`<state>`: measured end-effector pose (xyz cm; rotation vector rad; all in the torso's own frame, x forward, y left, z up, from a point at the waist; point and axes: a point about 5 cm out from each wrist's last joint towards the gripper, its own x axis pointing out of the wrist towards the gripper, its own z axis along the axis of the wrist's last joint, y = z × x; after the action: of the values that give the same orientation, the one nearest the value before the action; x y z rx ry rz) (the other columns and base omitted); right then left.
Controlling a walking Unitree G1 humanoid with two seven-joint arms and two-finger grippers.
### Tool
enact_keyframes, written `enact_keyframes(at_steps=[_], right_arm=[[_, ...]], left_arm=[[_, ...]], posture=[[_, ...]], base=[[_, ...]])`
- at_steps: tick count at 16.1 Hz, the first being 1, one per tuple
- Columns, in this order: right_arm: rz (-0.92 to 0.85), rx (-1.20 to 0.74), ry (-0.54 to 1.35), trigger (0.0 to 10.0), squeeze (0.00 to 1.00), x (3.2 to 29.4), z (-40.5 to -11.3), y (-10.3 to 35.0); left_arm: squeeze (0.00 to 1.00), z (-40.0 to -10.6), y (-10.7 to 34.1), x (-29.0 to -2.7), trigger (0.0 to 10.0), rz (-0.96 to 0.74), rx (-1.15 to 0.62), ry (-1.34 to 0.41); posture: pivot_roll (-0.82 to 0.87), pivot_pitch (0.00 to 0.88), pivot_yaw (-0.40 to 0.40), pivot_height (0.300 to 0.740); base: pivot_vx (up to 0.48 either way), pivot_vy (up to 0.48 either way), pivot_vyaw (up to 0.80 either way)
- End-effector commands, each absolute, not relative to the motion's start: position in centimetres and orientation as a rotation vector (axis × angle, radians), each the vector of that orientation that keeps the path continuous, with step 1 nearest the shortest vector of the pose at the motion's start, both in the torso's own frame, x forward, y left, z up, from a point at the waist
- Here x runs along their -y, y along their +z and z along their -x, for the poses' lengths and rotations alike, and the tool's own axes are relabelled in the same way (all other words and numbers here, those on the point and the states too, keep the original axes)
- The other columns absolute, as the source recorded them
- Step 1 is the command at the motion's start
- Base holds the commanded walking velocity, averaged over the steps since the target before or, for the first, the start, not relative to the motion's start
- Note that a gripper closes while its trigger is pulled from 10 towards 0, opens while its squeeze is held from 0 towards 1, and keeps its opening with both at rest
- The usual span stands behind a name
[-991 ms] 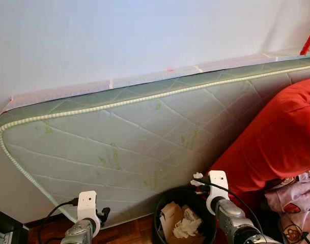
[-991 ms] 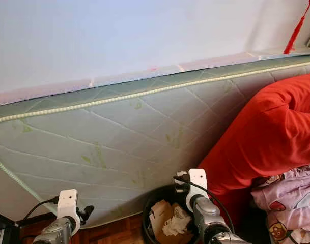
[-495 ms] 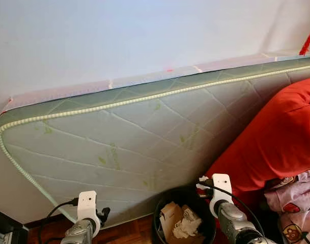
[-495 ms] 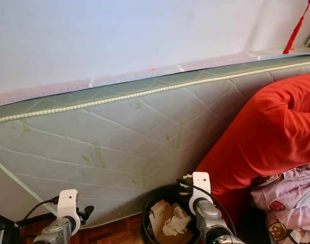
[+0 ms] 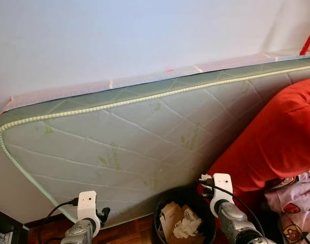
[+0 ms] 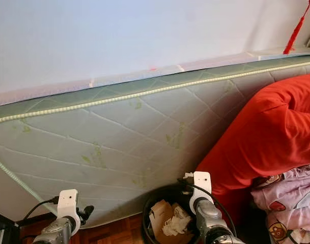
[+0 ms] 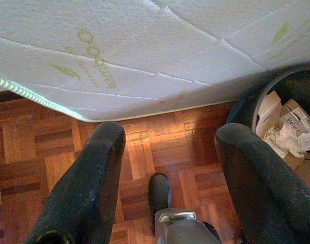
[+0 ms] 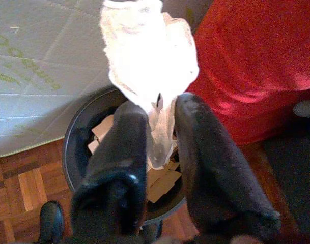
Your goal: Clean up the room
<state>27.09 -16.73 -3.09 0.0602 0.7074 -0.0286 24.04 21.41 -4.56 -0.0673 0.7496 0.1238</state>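
The left pincer (image 7: 165,152) hangs idle with fingers spread wide above the parquet floor (image 7: 37,147), beside the green-quilted mattress (image 5: 124,142) leaning on the wall. To its right stands the black waste bin (image 8: 76,137), already holding cardboard and paper scraps. The right pincer (image 8: 157,127) pinches a crumpled white tissue (image 8: 149,51) directly over the bin. The disposal step looks nearly done; next it likely needs only to release.
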Motion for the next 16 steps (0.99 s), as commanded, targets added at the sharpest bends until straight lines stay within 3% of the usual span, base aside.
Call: enact_keyframes(at_steps=[1, 16], right_arm=[[-0.073, -0.704, -0.038, 10.0, 1.00, 16.82, -26.97, -3.15], [-0.066, -0.749, 0.065, 10.0, 1.00, 16.04, -26.85, -3.36]], left_arm=[[0.00, -23.83, -4.75, -21.35, 10.0, 0.071, -0.763, 0.123], [0.00, -23.86, -4.74, -21.31, 10.0, 0.071, -0.763, 0.120]], posture=[[0.13, 0.000, -0.021, 0.740], [0.12, 0.000, -0.021, 0.740]], base=[[0.000, 0.000, 0.00], [0.000, 0.000, 0.00]])
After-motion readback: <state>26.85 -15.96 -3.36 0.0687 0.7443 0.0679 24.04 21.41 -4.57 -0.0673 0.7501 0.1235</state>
